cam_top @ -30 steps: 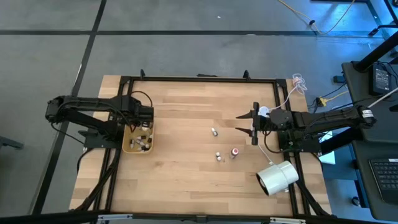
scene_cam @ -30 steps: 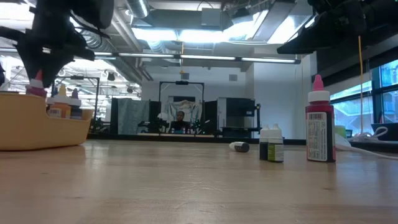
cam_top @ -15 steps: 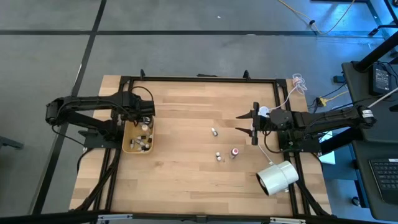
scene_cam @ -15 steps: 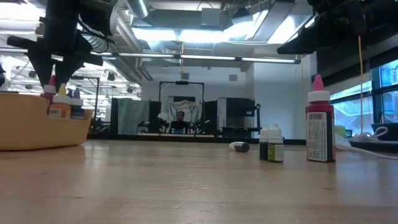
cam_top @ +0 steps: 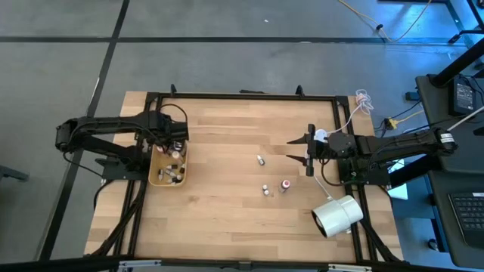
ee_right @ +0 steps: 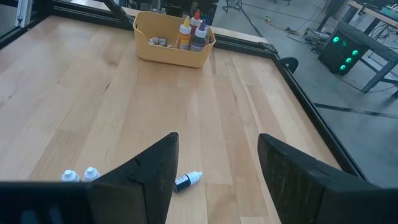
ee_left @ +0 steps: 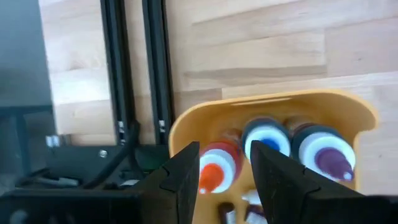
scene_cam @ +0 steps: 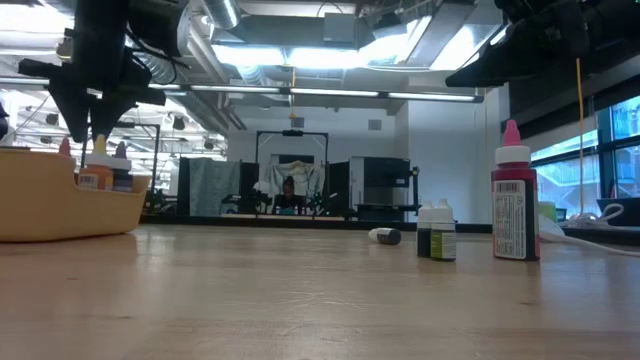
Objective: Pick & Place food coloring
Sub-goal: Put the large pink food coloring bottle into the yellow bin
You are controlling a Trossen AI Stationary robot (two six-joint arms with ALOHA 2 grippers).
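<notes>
The left gripper point(cam_top: 176, 140) hangs over the far end of the tray point(cam_top: 156, 168), which sits near the left edge of the bench point(cam_top: 227, 219). Its fingers point(ee_left: 180, 180) stand apart with nothing between them. In the left wrist view, three upright bottles stand under them in the tray end: one with an orange cap point(ee_left: 214, 171), one with a blue cap point(ee_left: 267, 138) and one with a purple cap point(ee_left: 333, 160). More small bottles lie lower in the tray, but I cannot count them.

The right gripper point(cam_top: 308, 156) waits above the bench near the right edge, its fingers point(ee_right: 140, 177) apart and empty.

Some food coloring is not in the tray. A small bottle point(cam_top: 259, 159) lies on its side near the middle of the bench. Nearer the front, two small bottles point(cam_top: 266, 190) stand close together, and a red bottle point(cam_top: 284, 185) stands just beside them. A white cylinder point(cam_top: 338, 215) lies at the front right corner.
</notes>
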